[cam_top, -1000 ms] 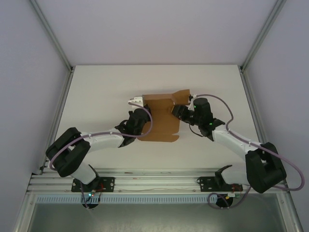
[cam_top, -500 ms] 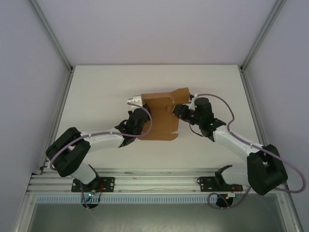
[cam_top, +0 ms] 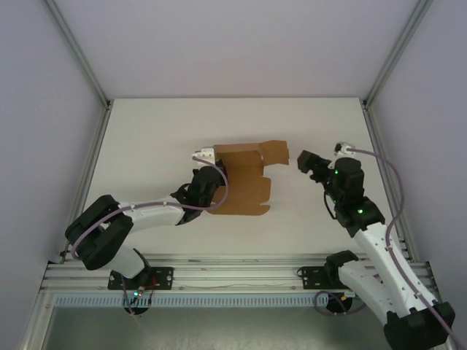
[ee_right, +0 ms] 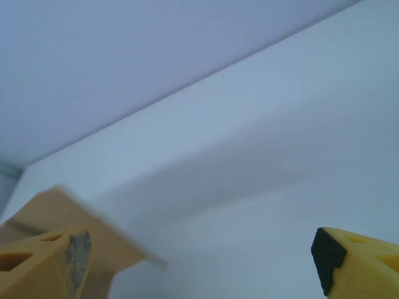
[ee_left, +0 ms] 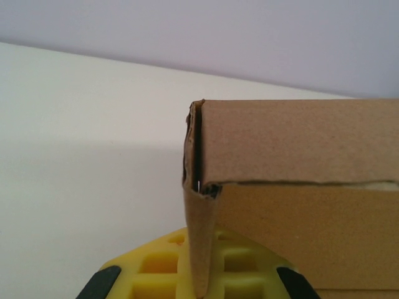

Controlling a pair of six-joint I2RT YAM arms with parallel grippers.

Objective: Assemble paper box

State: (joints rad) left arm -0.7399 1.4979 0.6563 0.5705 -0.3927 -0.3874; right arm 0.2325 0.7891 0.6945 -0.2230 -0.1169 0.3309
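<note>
The paper box point(cam_top: 244, 182) is a brown cardboard piece, partly folded, lying at the middle of the white table point(cam_top: 153, 138). One flap point(cam_top: 276, 152) stands out at its far right corner. My left gripper point(cam_top: 205, 182) is shut on the box's left wall. In the left wrist view that thin wall point(ee_left: 201, 243) stands on edge between my yellow fingers point(ee_left: 156, 268), with a folded panel point(ee_left: 299, 140) beyond it. My right gripper point(cam_top: 303, 161) hangs open to the right of the box, apart from it. Its wrist view shows wide-spread fingertips point(ee_right: 349, 261) and a blurred cardboard corner point(ee_right: 115, 252) at the lower left.
Metal frame posts point(cam_top: 96, 149) run along both sides of the table, and a rail point(cam_top: 233, 271) carries the arm bases at the near edge. Pale walls point(cam_top: 233, 44) close off the back. Bare table lies behind and to the right of the box.
My right gripper has opened, let go of the box's right side, and drawn back to the right. The left gripper keeps its hold and the box has barely shifted.
</note>
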